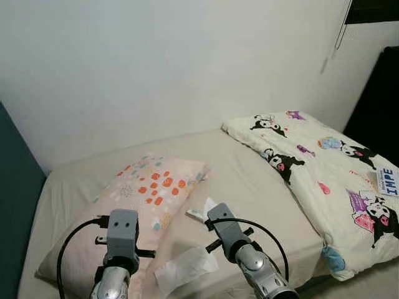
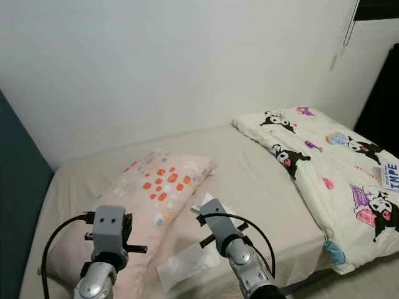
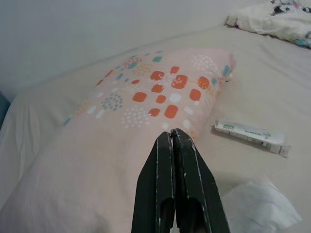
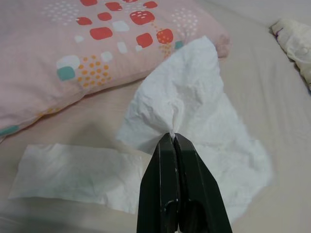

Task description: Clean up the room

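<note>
My right gripper [image 4: 173,137] is shut on a crumpled white tissue [image 4: 189,92], pinching a fold at its middle well above the beige bed sheet [image 1: 249,180]. A second, flat tissue [image 4: 73,174] lies on the sheet beside it, near the bed's front edge [image 1: 185,268]. My left gripper [image 3: 171,133] is shut with nothing in it, hovering over the pink pillow [image 1: 156,187] with orange spots. A small white tube [image 3: 250,136] rests on the sheet by the pillow's edge.
A folded cream comforter [image 1: 330,168] with cartoon prints covers the right side of the bed. A white wall runs behind the bed. A dark teal surface [image 1: 12,187] borders the left, and something black [image 1: 380,99] stands at the far right.
</note>
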{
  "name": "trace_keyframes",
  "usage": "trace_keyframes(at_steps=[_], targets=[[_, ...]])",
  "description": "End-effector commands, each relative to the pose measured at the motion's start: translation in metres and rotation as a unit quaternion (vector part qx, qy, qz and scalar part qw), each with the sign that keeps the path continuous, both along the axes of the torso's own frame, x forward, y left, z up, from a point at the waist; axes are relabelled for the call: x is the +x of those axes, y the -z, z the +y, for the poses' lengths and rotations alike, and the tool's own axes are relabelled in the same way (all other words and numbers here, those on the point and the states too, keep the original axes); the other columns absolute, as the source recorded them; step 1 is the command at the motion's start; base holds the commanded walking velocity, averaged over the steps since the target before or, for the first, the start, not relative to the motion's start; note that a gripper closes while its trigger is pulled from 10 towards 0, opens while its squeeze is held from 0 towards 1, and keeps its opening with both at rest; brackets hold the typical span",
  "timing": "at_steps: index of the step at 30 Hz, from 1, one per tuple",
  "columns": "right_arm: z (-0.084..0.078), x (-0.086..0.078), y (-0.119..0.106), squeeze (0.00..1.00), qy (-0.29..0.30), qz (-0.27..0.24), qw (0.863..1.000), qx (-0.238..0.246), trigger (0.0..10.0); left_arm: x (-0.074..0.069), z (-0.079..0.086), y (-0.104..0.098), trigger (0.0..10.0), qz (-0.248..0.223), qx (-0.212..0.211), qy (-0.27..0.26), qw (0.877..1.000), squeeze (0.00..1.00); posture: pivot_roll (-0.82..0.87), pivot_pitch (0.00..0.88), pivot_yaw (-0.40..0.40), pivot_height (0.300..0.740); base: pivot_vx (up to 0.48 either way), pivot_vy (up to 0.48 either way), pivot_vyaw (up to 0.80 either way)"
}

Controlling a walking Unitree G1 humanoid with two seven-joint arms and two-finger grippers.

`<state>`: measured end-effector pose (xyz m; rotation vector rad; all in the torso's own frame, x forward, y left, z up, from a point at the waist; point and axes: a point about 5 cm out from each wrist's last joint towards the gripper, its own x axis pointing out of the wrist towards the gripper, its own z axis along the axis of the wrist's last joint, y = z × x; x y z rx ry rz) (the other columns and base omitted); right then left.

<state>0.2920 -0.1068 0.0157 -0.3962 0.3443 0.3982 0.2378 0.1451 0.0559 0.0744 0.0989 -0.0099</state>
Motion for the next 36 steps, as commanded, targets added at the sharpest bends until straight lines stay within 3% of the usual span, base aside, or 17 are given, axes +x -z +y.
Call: trace_keyframes(at_steps=[1, 10, 14, 16, 20, 22, 36], targets=[[0.000, -0.003, 0.003, 0.00, -0.004, 0.000, 1.000, -0.007, 10.0, -0.001, -0.002, 0.004, 10.0, 0.003, 0.011, 0.003, 1.000, 0.00, 0.02, 0.000, -0.029, 0.740, 0.000, 0.000, 0.00], [0.001, -0.001, 0.002, 0.00, 0.008, -0.011, 1.000, 0.001, 10.0, 0.003, -0.004, 0.007, 10.0, 0.000, 0.018, -0.006, 1.000, 0.00, 0.02, 0.000, -0.020, 0.740, 0.000, 0.000, 0.00], [0.010, -0.001, 0.005, 0.00, -0.002, -0.004, 1.000, -0.004, 10.0, 0.014, -0.011, 0.009, 10.0, 0.003, 0.026, -0.009, 1.000, 0.00, 0.02, 0.000, -0.020, 0.740, 0.000, 0.000, 0.00], [0.019, 0.002, 0.001, 0.00, -0.017, -0.015, 1.000, -0.009, 10.0, 0.027, -0.018, 0.004, 10.0, -0.004, 0.022, -0.003, 1.000, 0.00, 0.02, 0.000, -0.019, 0.740, 0.000, 0.000, 0.00], [0.022, 0.005, -0.005, 0.00, -0.017, -0.028, 0.999, -0.002, 10.0, 0.040, -0.024, -0.003, 10.0, -0.016, 0.017, 0.003, 1.000, 0.00, 0.02, 0.000, -0.017, 0.740, 0.000, 0.000, 0.00], [0.013, 0.010, -0.014, 0.00, 0.009, -0.047, 0.999, 0.016, 10.0, 0.055, -0.033, -0.013, 10.0, -0.030, 0.013, 0.017, 0.999, 0.00, 0.01, 0.000, -0.002, 0.740, 0.000, 0.000, 0.00], [-0.017, 0.009, -0.032, 0.00, 0.076, -0.095, 0.992, 0.041, 10.0, 0.080, -0.050, -0.023, 10.0, -0.032, 0.008, 0.031, 0.999, 0.00, -0.04, 0.000, 0.045, 0.740, 0.000, 0.000, 0.00]])
